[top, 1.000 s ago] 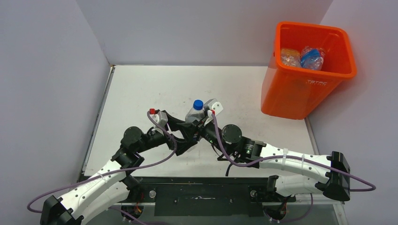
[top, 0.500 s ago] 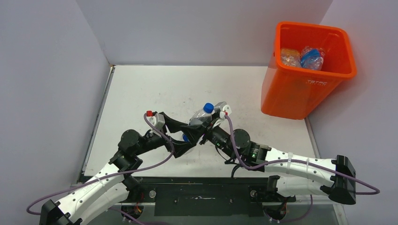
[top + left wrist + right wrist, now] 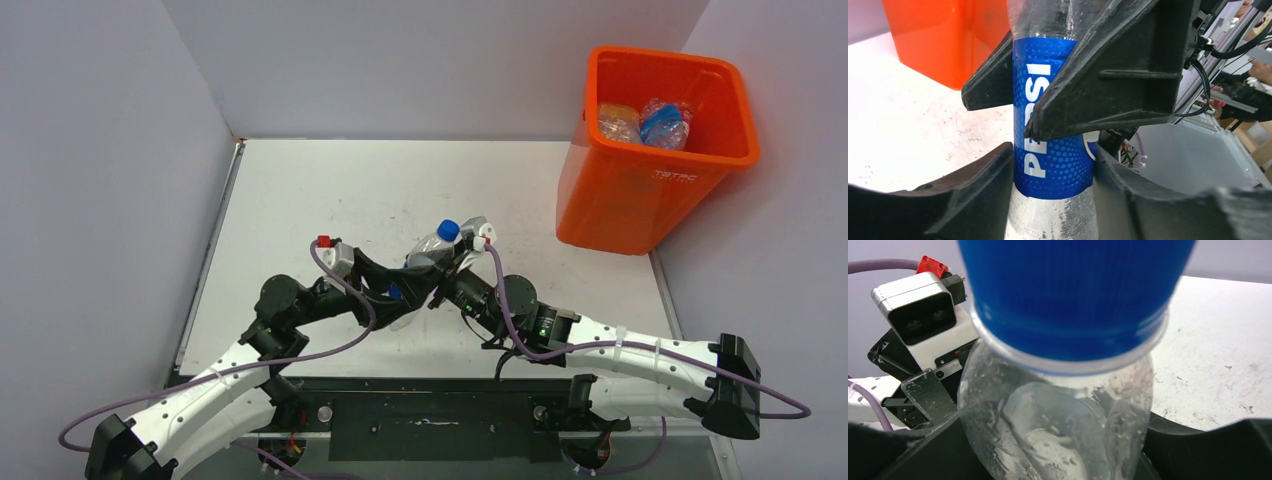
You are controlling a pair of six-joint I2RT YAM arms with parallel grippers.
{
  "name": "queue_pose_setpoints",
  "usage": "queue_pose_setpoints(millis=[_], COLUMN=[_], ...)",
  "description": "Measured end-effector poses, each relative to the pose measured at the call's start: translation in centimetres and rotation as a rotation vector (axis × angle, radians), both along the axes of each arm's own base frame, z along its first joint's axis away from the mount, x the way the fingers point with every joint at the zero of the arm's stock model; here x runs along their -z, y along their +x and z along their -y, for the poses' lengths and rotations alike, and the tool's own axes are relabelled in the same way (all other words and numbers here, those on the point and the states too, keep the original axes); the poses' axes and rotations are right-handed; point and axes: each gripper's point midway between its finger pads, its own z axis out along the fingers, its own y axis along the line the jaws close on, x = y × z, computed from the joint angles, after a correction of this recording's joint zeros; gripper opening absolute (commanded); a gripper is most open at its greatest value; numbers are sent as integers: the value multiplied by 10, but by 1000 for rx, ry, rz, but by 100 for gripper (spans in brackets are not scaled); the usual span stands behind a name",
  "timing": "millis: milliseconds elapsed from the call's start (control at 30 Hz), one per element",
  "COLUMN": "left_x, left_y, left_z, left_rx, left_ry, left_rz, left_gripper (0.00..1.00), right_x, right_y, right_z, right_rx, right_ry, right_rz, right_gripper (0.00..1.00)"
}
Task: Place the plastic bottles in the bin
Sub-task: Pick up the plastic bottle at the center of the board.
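Note:
A clear plastic bottle (image 3: 430, 252) with a blue cap (image 3: 448, 229) and a blue Pepsi label (image 3: 1053, 145) hangs tilted over the middle of the table. My right gripper (image 3: 445, 262) is shut on its upper body, with the cap (image 3: 1073, 290) close to the right wrist camera. My left gripper (image 3: 1052, 156) grips it lower down, both fingers pressed against the label. In the top view the left gripper (image 3: 405, 290) meets it from the left. The orange bin (image 3: 655, 190) stands at the far right with bottles (image 3: 645, 122) inside.
Grey walls close in the table (image 3: 300, 200) at the back and on the left. The two arms cross close together near the front middle. The bin's orange wall (image 3: 948, 40) shows behind the bottle in the left wrist view.
The bottle went from upright to leaning right. My left jaws, wide open before, have closed onto its label. The right arm shifted slightly right with the bottle.

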Motion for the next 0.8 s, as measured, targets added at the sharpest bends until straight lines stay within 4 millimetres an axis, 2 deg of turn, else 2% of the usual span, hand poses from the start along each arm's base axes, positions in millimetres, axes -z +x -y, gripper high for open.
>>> queue_pose_setpoints(millis=[67,167,233,333,467,600,667,800], left_x=[-2,-6,-8,-12,-12,-13,-14,-13], left_y=[-1,3,6,8,11,11,12,14], left_z=[0,-1,-3,-4,-7,-7,-6,-5], left_rx=[6,-14,-33,-51,-80,-78,-75,-77], left_ry=[-5,-19,-29,-45,-62,-77,-83,-90], left_rz=[7,18,18,25,24,14,10,-10], left_gripper=[35,33,32,32,31,31,32,34], right_x=[0,-5,-13,-27,-38,-39,-35,-23], right_y=[0,-3,-6,-9,-11,-7,-3,9], right_z=[0,3,8,21,37,39,35,26], right_rx=[3,-3,-5,4,29,53,63,87], right_ry=[3,18,38,82,133,155,153,133], right_rz=[-4,-10,-6,9,25,27,25,13], right_gripper=[71,82,86,85,79,71,64,40])
